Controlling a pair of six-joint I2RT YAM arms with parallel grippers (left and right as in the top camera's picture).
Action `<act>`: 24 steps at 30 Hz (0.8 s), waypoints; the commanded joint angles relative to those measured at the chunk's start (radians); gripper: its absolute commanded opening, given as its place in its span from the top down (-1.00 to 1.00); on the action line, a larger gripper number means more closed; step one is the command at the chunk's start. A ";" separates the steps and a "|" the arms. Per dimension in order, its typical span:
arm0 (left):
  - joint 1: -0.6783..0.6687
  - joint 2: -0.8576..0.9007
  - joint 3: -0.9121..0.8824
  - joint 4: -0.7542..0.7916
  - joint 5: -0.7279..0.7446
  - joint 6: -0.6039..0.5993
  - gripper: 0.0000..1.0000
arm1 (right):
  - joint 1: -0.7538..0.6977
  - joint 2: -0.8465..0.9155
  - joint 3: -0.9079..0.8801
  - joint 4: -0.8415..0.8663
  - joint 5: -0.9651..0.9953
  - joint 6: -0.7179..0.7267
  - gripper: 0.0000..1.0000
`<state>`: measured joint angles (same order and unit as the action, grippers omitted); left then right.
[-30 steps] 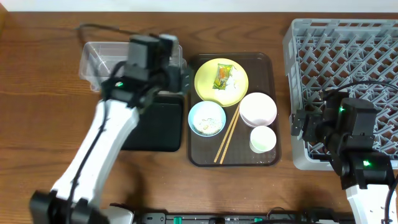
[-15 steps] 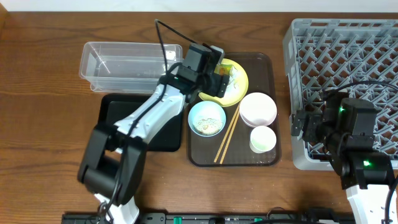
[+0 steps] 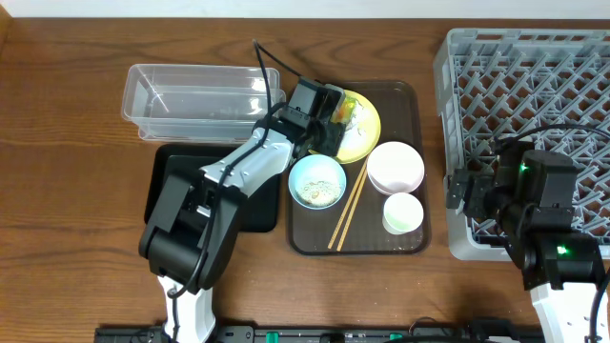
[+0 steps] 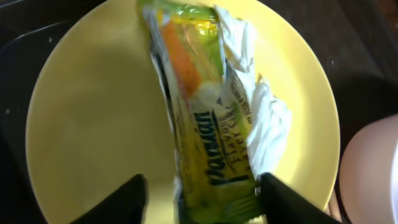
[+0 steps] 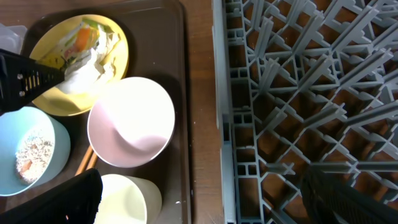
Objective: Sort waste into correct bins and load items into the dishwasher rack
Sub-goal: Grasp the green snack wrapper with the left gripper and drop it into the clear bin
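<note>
The green-and-yellow wrapper (image 4: 199, 124) lies on the yellow plate (image 4: 93, 124) next to a crumpled white tissue (image 4: 264, 118). My left gripper (image 4: 204, 190) is low over the plate (image 3: 360, 145), open, with the wrapper's near end between its fingers. The right finger (image 4: 280, 196) touches the wrapper; the left one stands apart. My right gripper (image 5: 205, 199) hangs open over the near left edge of the dishwasher rack (image 5: 298, 93), holding nothing. The blue bowl (image 3: 316, 181) holds rice grains. The pink bowl (image 3: 395, 167), white cup (image 3: 403, 212) and chopsticks (image 3: 348, 205) rest on the brown tray.
The brown serving tray (image 3: 405, 95) sits mid-table. A clear tub (image 3: 191, 95) stands at the back left, with the black tray (image 3: 172, 191) in front of it, partly under my left arm. The grey rack (image 3: 534, 76) fills the right side.
My left arm swung right from over the clear tub to the yellow plate and lowered, and its jaws have narrowed around the wrapper. The right arm has not moved.
</note>
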<state>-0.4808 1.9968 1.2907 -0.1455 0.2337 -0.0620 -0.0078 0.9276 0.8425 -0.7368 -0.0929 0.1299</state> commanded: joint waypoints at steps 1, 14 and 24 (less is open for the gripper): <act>-0.004 0.005 0.007 0.005 0.021 -0.023 0.10 | 0.008 -0.003 0.021 0.000 0.010 -0.004 -0.98; 0.006 -0.071 0.008 -0.042 0.042 -0.026 0.88 | 0.008 -0.004 0.021 -0.002 0.009 -0.004 -0.98; 0.171 -0.279 0.008 -0.107 0.005 -0.115 0.88 | 0.008 -0.003 0.021 -0.003 0.010 -0.004 -0.98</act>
<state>-0.3683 1.7622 1.2907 -0.2344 0.2764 -0.1059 -0.0078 0.9276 0.8425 -0.7399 -0.0929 0.1295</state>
